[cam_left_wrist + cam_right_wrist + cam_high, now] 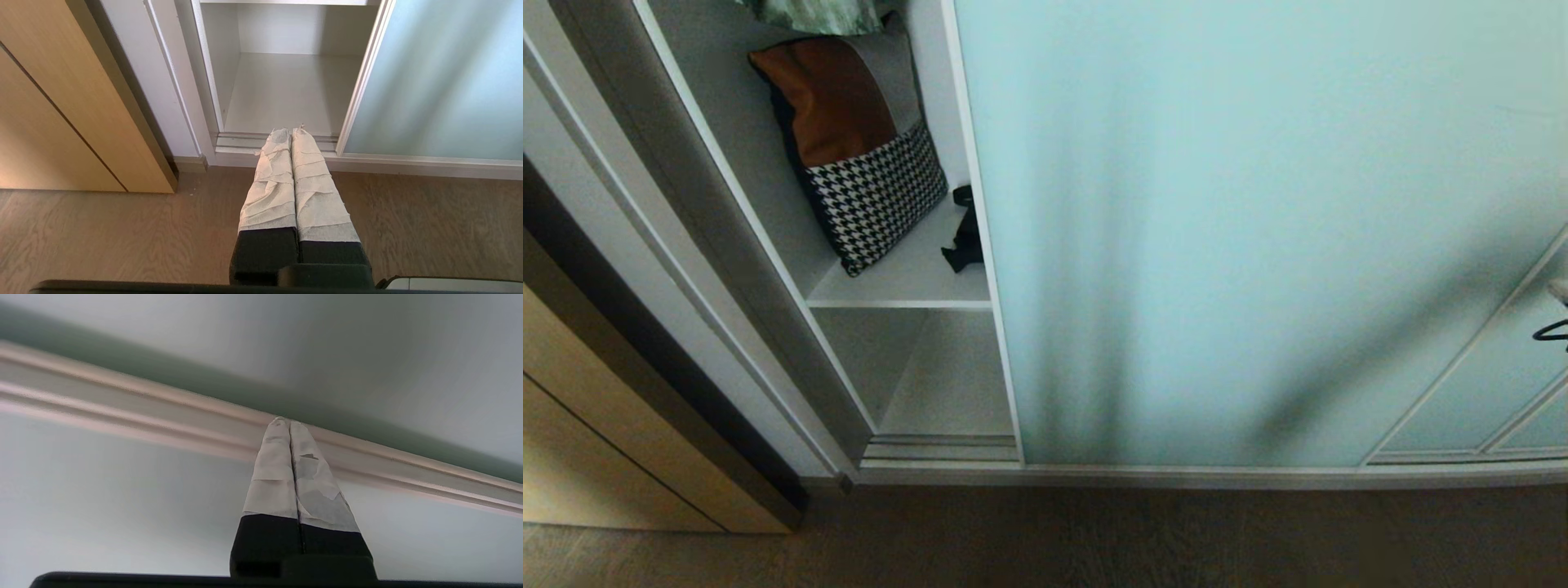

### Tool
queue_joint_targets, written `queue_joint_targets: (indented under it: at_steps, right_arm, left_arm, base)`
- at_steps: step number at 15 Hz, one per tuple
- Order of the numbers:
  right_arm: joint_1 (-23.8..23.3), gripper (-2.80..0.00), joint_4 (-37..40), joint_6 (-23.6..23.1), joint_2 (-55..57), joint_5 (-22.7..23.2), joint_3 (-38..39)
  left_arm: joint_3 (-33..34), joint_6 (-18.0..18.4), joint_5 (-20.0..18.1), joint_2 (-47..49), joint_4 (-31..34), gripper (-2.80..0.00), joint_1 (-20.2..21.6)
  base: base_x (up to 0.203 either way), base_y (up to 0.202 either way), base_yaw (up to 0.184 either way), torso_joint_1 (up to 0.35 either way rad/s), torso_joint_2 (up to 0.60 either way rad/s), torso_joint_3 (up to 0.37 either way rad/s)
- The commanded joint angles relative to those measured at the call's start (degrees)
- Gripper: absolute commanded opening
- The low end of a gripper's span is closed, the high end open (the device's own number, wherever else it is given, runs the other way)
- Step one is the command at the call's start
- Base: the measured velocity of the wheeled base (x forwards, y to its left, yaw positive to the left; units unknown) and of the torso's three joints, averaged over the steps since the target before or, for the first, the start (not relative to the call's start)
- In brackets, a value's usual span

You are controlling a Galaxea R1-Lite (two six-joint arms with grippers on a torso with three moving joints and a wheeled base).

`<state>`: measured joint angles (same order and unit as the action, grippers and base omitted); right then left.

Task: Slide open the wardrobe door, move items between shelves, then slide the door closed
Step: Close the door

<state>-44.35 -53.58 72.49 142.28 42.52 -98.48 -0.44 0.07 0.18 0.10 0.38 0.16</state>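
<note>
1. The floor (1094, 539) is brown wood-grain board, running up to the wardrobe's white base rail.
2. The sliding wardrobe door (1217, 229), frosted pale aqua glass in a slim pale frame, covers most of the wardrobe front; a narrow opening shows at its left edge.
3. In that opening an upper shelf (915, 282) carries a brown, grey and houndstooth cushion (858, 147) leaning against the side wall, and a black fabric bundle (964, 241) just beside the door's edge (partly hidden by it).
4. The lower shelf (282, 94) below it is bare white board.
5. A tan wood-grain door (61, 114) stands left of the wardrobe.
6. The left hand (291, 132) hangs low over the floor facing the lower compartment, its wrapped fingers pressed together, holding nothing.
7. The right hand (288, 421) has its fingers closed, empty, tips at the door's frame strip (163, 412).
8. No writing is readable.
</note>
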Motion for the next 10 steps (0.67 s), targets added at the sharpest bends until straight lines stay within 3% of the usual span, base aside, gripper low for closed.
queue_joint_targets:
  at_steps: [1, 10]
  right_arm:
    - [0.63, -2.8, -0.45, 0.3, 2.42, 0.28, -0.91]
    - [2.09, -2.8, 1.4, -0.18, 7.83, 0.37, -5.01]
  left_arm:
    - [0.0, 0.01, -0.01, 0.04, 0.05, -2.8, 0.02]
    - [0.0, 0.01, 0.08, 0.08, 0.06, -2.8, 0.02]
  base:
    - [0.0, 0.0, 0.0, 0.0, 0.0, 0.0]
    - [0.0, 0.0, 0.0, 0.0, 0.0, 0.0]
